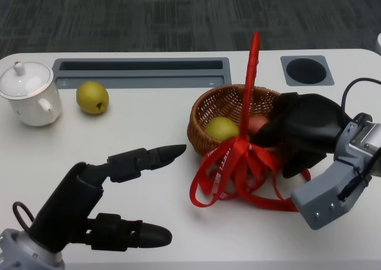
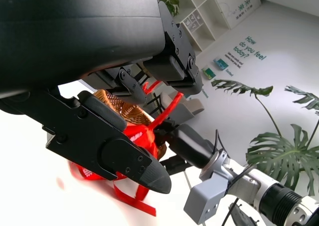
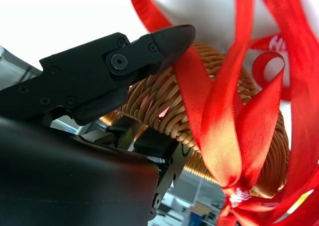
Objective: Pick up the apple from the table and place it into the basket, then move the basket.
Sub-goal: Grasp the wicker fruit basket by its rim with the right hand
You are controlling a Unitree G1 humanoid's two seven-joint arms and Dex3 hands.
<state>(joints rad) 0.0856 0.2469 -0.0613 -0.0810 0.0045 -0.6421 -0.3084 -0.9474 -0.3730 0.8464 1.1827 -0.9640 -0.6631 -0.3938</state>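
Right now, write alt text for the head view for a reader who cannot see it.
A robot's right hand reaches into a wicker basket with a red ribbon, which holds a yellow-green fruit and a reddish apple. Its left hand hovers empty, fingers apart. A pear and white teapot sit far left.

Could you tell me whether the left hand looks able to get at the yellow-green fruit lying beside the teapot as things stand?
Probably yes. The left hand is open and holds nothing, and bare table lies between its fingers and the yellow-green fruit. The teapot sits to one side, not in the way.
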